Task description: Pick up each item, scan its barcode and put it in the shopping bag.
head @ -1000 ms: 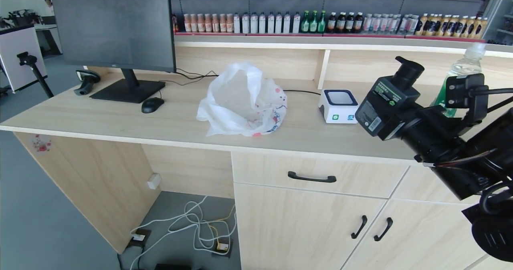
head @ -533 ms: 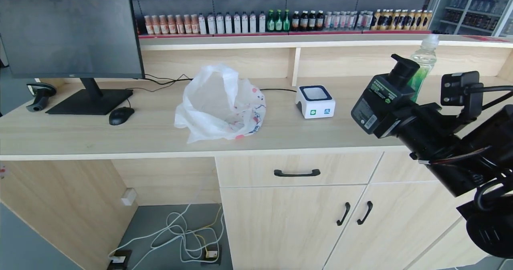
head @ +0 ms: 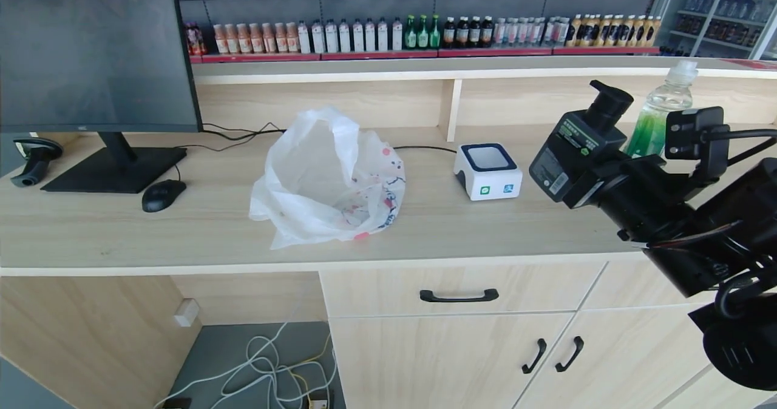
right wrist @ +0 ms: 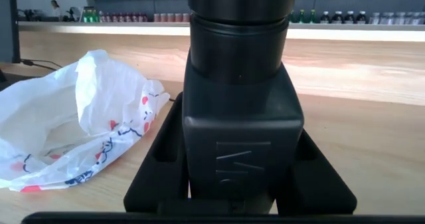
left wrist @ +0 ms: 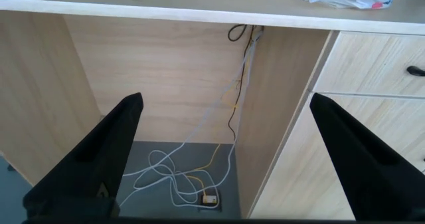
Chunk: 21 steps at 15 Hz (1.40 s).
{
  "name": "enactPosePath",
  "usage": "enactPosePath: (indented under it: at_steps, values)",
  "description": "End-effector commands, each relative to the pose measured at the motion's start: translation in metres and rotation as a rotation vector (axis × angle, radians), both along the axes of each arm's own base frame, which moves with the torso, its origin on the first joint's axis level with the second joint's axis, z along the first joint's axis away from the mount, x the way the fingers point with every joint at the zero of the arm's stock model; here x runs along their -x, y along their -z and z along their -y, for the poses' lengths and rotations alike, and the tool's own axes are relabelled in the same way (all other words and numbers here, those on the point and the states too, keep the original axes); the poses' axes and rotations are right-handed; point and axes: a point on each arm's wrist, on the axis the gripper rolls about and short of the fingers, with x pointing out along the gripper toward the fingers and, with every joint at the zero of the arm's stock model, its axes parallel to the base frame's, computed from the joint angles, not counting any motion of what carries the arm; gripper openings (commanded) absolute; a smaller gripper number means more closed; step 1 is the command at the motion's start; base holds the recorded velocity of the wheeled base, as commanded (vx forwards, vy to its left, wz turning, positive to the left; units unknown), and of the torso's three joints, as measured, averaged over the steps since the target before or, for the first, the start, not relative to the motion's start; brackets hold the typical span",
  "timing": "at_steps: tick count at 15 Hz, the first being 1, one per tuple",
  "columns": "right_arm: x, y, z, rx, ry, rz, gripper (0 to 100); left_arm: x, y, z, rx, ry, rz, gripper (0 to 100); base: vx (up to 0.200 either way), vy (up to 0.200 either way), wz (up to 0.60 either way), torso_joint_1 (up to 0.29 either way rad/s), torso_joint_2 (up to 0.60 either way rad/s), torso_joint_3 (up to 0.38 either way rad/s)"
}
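Black bottle (head: 575, 154) sat clamped in the right jaws above the desk (head: 182, 233), long axis tilted, cap up toward the shelves; left jaws gaped wide.

Matte black right arm (head: 698, 239) of chunky rounded segments with thin cables (head: 692, 246) and a boxy bracketed camera (head: 695, 133); the left claw (left wrist: 226, 98) has black wedge fingers (left wrist: 99, 164).

Your wooden counter (head: 182, 233) carries, from your left to right: handheld scanner (head: 33, 160), monitor (head: 91, 51), mouse (head: 162, 195), shopping bag (head: 331, 178), white barcode scanner (head: 487, 171), upright bottle (head: 658, 114).
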Motion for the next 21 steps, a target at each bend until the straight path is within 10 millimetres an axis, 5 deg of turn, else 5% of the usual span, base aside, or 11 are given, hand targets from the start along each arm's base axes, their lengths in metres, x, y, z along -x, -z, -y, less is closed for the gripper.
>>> enactPosePath:
  at_steps: [1,5,14,21]
  values:
    - [-0.0022,0.0005,-0.0036,0.000,-0.009,0.001,0,0.0000,0.0000,0.0000,-0.001,0.000,0.001,100,0.000,0.000,0.00,0.000,0.00,0.000]
    - [-0.0027,0.0010,-0.0042,0.001,-0.011,-0.001,0,0.0000,0.0000,0.0000,-0.001,-0.002,0.001,100,0.000,0.000,0.00,0.000,0.00,0.000]
    - [-0.0040,0.0025,-0.0047,0.002,-0.011,-0.005,0,0.0000,0.0000,0.0000,0.002,-0.002,0.001,100,0.000,0.200,0.00,0.002,0.00,0.001]
    - [-0.0034,0.0022,-0.0083,0.002,-0.023,-0.004,0,0.0000,0.0000,0.0000,0.002,0.000,0.001,100,0.000,0.000,0.00,0.000,0.00,0.000]
